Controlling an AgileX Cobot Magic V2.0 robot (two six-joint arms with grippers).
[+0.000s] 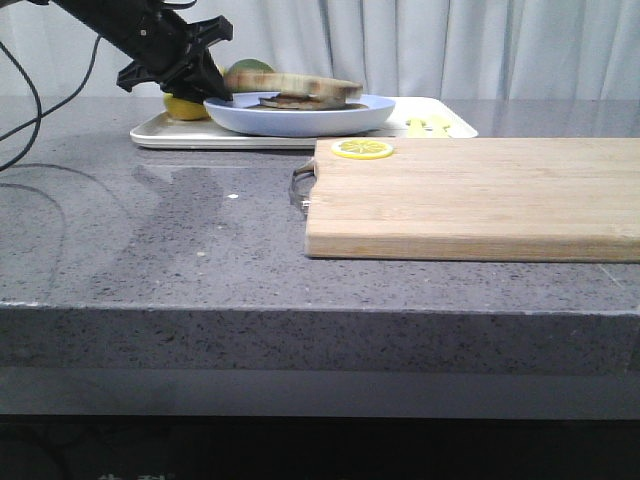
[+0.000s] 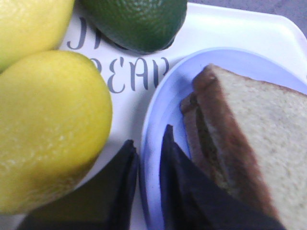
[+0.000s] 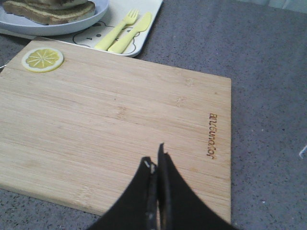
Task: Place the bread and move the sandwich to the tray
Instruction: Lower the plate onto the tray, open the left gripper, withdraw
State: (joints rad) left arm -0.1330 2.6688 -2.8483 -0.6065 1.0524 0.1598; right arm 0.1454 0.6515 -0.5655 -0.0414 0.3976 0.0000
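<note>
The sandwich [image 1: 300, 99] lies on a pale blue plate [image 1: 300, 118], which rests on the white tray [image 1: 180, 134] at the back left. A plain slice of bread [image 1: 295, 84] tops it, slightly tilted; in the left wrist view the bread [image 2: 259, 124] shows a brown crust. My left gripper [image 1: 208, 95] is at the plate's left edge, and its jaws [image 2: 148, 140] are slightly open around the plate's rim [image 2: 160, 110]. Over the wooden cutting board [image 3: 120, 110], my right gripper [image 3: 157, 155] is shut and holds nothing; the front view does not show it.
Two lemons [image 2: 48, 129] and a green fruit [image 2: 136, 21] crowd the tray [image 2: 230, 26] left of the plate. A yellow fork and knife [image 3: 123, 32] lie on the tray's right end. A lemon slice [image 1: 362, 149] sits on the cutting board's [image 1: 470, 195] far left corner.
</note>
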